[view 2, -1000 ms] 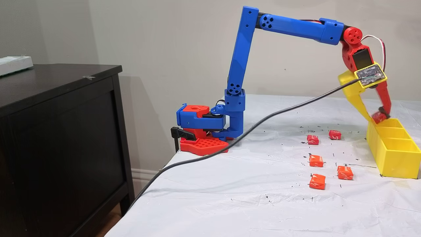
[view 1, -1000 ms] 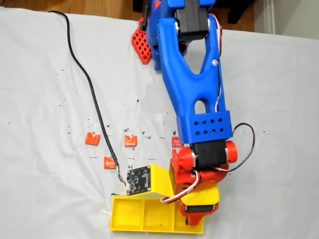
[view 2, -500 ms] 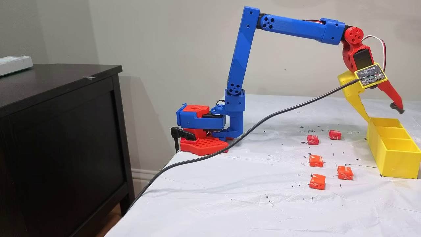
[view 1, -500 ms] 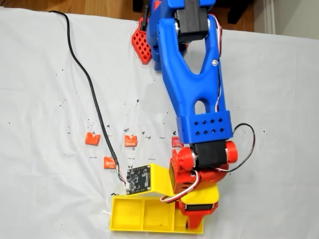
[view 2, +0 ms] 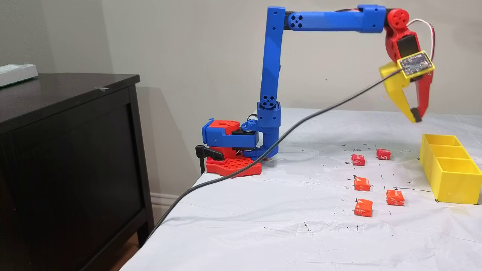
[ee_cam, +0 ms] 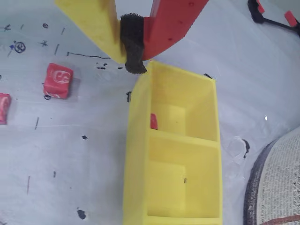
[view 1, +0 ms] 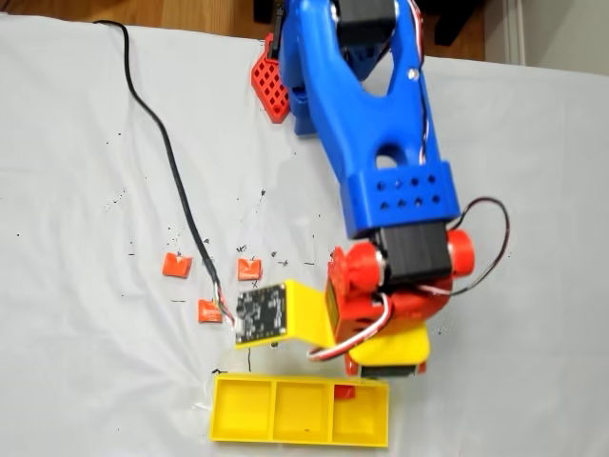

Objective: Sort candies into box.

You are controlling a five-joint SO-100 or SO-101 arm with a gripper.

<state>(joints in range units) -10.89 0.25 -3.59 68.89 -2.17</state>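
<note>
Now, the step: one candy is in, and the arm is free to fetch another.
Tool: the tool (view 2: 416,117) hangs high over the surface (view 2: 293,210), near the box. Its tips meet and it holds nothing.
Box: the yellow box (view 2: 450,180) sits at the far right in the side fixed view. It has three square holes in a row.
Candy inside: one red candy (ee_cam: 153,121) lies in the end hole nearest the tool, by the wall. The top fixed view shows it too (view 1: 344,391).
Other holes: they look bare.
Red candies left: two (view 2: 358,160) (view 2: 383,154) lie on the surface, near the box.
Orange candies left: three (view 2: 362,183) (view 2: 395,197) (view 2: 363,207) lie a bit nearer the camera, apart from each other.
Next move, I think: spread the tips, go down over one loose candy, and pinch it.
Watch out: the black cable (view 1: 171,167) runs close by the orange candies.
</note>
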